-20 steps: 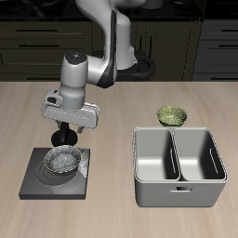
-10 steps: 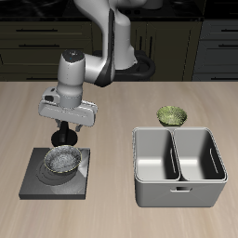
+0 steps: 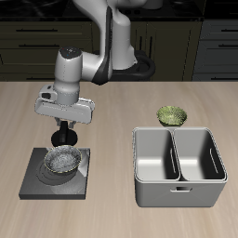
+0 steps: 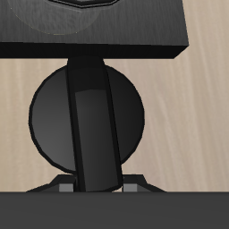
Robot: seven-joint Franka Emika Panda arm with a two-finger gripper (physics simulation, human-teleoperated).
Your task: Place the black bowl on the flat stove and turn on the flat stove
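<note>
Jaws: open; the fingers show on either side of the knob's bar in the wrist view. Gripper [image 3: 63, 136] hangs over the back edge of the flat stove [image 3: 37, 182], above its black round knob [image 4: 87, 120], which fills the wrist view — likely lined up for the turn. Black bowl [image 3: 61, 161] sits on the burner rings, holding nothing visible. Farther off: grey two-compartment bin [image 3: 178, 167], both halves bare; olive-green bowl [image 3: 172, 115] behind it.

Grey-speckled black bowl [image 3: 62, 160] on dark grey flat stove [image 3: 42, 185]; olive-green bowl [image 3: 172, 115]; grey bin [image 3: 178, 167]; light wood-grain counter [image 3: 116, 195].
</note>
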